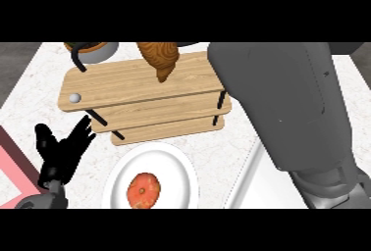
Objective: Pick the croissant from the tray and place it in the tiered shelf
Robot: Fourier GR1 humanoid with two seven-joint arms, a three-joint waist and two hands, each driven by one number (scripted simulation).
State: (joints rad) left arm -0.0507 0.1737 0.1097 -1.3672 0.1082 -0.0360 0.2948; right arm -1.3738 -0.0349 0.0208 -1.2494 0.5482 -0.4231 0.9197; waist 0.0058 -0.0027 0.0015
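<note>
At lower left the left hand [62, 147] rests open, fingers up, beside a white plate [177, 162] holding a tomato [144, 190]. The right forearm [290, 108] crosses the right side; its hand is hidden, state untellable. The croissant [161, 59], likely light, flaky and crushable, best held at its thick middle, hangs over the wooden tiered shelf [138, 86] at top centre, roomy but edged by black posts [219, 98]

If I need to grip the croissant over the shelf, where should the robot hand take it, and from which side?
Probably across the thick upper body of the croissant, not its tapered tip, which points down at the tiered shelf. Come from the right, where the right forearm lies; that hand is out of view.
</note>
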